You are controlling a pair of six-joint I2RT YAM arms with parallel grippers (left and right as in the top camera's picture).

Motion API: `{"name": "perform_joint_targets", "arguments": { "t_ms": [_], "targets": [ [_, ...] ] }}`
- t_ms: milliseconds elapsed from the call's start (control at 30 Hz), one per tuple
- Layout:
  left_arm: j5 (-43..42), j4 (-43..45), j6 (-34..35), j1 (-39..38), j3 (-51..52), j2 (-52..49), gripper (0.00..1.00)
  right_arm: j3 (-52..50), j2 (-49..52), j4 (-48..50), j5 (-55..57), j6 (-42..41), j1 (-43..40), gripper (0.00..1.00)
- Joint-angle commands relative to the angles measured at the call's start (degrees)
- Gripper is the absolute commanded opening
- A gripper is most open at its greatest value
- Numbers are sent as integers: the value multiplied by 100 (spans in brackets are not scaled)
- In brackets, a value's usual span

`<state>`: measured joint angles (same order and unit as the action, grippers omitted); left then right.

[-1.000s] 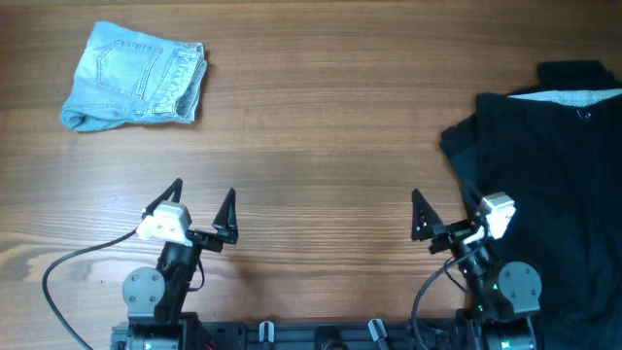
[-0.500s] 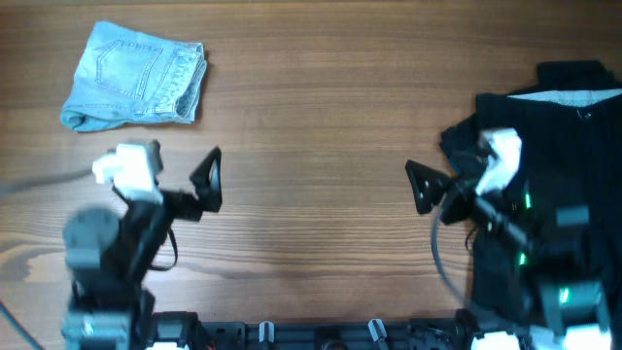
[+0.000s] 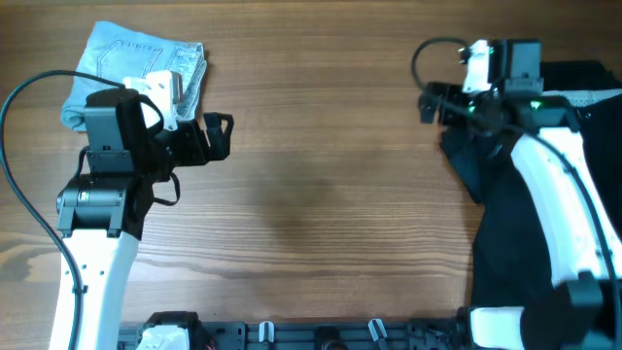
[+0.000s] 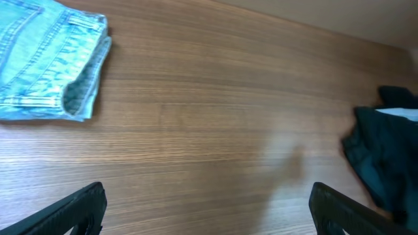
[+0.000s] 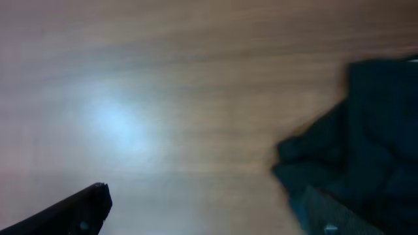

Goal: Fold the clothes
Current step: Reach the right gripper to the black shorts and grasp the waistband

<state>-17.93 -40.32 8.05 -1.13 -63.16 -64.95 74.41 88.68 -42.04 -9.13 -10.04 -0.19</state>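
1. Both arms had swung up from the near edge of the bench [image 3: 321,204] since a second before, my left toward the far-left corner and my right toward the far-right.
2. The dark garment [image 3: 465,160] lay in a crumpled heap along the right side of the bench, running past the overhead view's right edge. It was not yet folded.
3. My right end effector [image 3: 428,103] hung just beside the heap's left edge, jaws apart and holding nothing. Its wrist view was blurred, so I could not tell whether it touched cloth.
4. My left end effector [image 3: 216,136] was likewise spread wide and empty, well apart from the garment.
5. I judged the step in hand to be drawing the heap to the middle and flattening it. Doing that well meant pinching a single layer at an edge, not a bunched fold, and dragging low so the cloth spread instead of rolling.
6. The folded jeans [image 3: 121,49] sat at the far-left corner, just beside my left arm, whose cable [image 3: 17,165] looped nearby. Neither blocked the middle, though a careless left sweep might have nudged the denim.
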Motion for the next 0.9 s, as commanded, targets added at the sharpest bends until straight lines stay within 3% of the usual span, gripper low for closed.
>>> {"name": "perform_joint_targets", "arguments": {
  "t_ms": [0,67,167,433,500,533,633,667,700,867],
  "targets": [
    [-267,11,13,-11,-138,7,100,125,647,448,254,-546,-634,100],
    [-267,4,13,-11,-138,4,100,122,951,522,-72,-459,-824,99],
    [-262,0,13,-11,-138,4,100,122,1434,431,-293,-59,-844,88],
    [-262,-7,13,-11,-138,4,100,122,2542,70,-76,-50,-831,63],
    [-262,-4,13,-11,-138,0,100,120,2671,-63,-79,-46,-828,62],
    [-260,2,13,-11,-138,-7,100,120,2719,-57,-76,-48,-822,58],
    [-262,-2,13,-11,-138,-11,100,127,2699,-31,-120,-39,-824,29],
    [-262,-4,13,-11,-138,-11,100,129,2667,-68,-120,70,-826,25],
    [-262,-4,13,-11,-138,-11,100,129,2636,-94,-114,151,-826,24],
    [-260,-4,13,-11,-138,-11,100,179,2299,-98,-68,260,-892,40]
  ]
}}
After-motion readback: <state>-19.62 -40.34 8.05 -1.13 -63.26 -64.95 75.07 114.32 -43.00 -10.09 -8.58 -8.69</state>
